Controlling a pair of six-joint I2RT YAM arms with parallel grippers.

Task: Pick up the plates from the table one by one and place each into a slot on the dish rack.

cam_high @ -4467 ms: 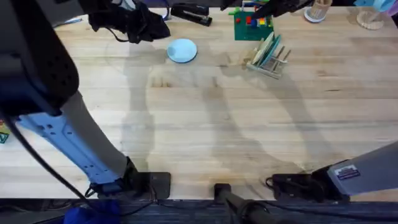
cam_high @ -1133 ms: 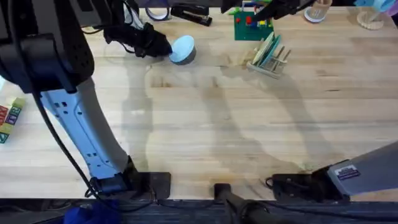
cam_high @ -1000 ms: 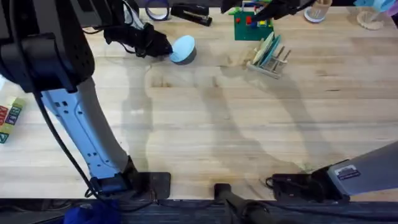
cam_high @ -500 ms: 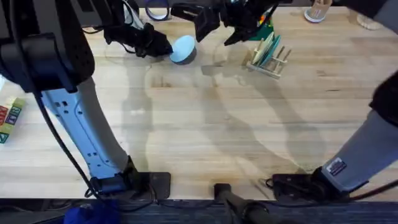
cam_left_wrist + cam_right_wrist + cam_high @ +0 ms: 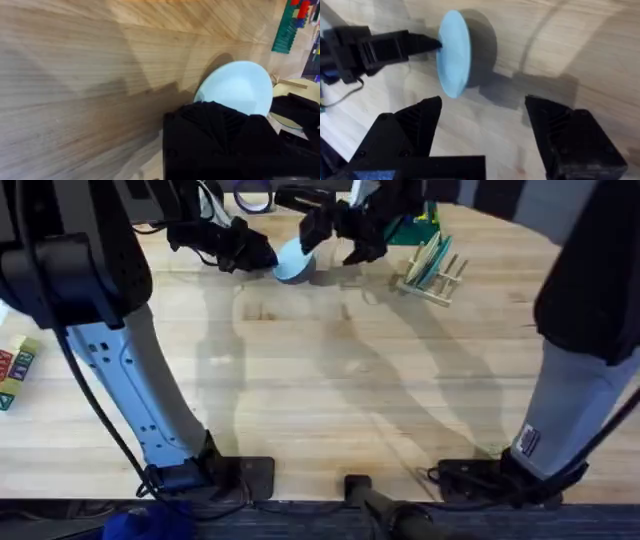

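Pale light-blue plate (image 5: 291, 258) stands tilted on edge on the table (image 5: 330, 390). Teal plate (image 5: 433, 258), apparently upright, occupies a dish rack (image 5: 432, 275) slot.

My bench (image 5: 330, 400) is pale planked wood, grain plain to see, with a soft satin sheen. The light-blue plate (image 5: 454, 54) looks like smooth matt plastic. My right tool (image 5: 485, 130) has black matt plastic fingers (image 5: 410, 131). The dish rack (image 5: 432, 272) is bare light wood.

Robot lab/test cell: two arms clamped at 6 o'clock edge of a plank bench (image 5: 330, 400), loose cabling, toy blocks (image 5: 12, 370) at 9, green baseplate (image 5: 412, 228) and tape roll (image 5: 252, 194) at 12.
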